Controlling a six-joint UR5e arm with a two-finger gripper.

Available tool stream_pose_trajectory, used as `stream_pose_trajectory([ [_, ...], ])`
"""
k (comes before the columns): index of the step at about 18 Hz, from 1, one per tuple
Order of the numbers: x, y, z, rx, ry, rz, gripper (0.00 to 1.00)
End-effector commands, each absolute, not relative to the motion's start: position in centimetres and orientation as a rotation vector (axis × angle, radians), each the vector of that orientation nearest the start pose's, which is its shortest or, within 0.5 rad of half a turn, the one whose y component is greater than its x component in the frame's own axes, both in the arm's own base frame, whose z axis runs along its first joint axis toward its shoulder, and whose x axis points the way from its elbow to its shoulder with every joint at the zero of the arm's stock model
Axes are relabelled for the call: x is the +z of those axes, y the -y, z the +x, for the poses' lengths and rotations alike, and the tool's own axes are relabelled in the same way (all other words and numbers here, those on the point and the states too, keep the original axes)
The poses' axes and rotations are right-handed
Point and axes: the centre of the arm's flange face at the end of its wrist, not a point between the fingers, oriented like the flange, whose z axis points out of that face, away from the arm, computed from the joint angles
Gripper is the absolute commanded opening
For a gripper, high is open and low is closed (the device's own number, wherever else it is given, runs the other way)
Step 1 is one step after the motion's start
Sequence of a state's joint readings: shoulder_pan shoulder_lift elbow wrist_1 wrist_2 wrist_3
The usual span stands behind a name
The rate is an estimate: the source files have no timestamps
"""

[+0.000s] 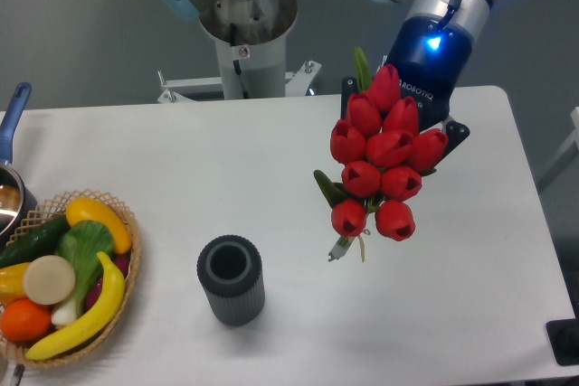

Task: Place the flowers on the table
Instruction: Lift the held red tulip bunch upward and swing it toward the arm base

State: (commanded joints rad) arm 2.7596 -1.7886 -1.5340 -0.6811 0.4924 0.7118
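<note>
The flowers, a bunch of red tulip buds with green leaves and a thin string at the stem end, hang in the air over the right half of the white table. The buds face the camera and the tied stem end points down and to the left. My gripper sits behind the bunch and is shut on it. Only the dark finger parts at either side of the buds show, and the grip point itself is hidden by the buds.
A dark grey ribbed vase stands upright at front centre, left of the flowers. A wicker basket of fruit and vegetables sits at the front left. A pot with a blue handle is at the left edge. The arm's base rises behind the table.
</note>
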Motion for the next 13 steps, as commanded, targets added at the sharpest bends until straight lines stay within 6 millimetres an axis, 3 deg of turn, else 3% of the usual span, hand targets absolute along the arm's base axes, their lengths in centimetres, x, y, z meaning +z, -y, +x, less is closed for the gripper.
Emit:
stream_pose_trajectory([
  [5,53.5,-41.4,-46.3,-0.084,0.064,-1.940,0.44],
  [9,53.8,-37.4,-46.8,-0.041,0.136,-1.938,0.44],
  [13,54.9,-34.7,-46.5,0.007,0.176,-1.937,0.44],
])
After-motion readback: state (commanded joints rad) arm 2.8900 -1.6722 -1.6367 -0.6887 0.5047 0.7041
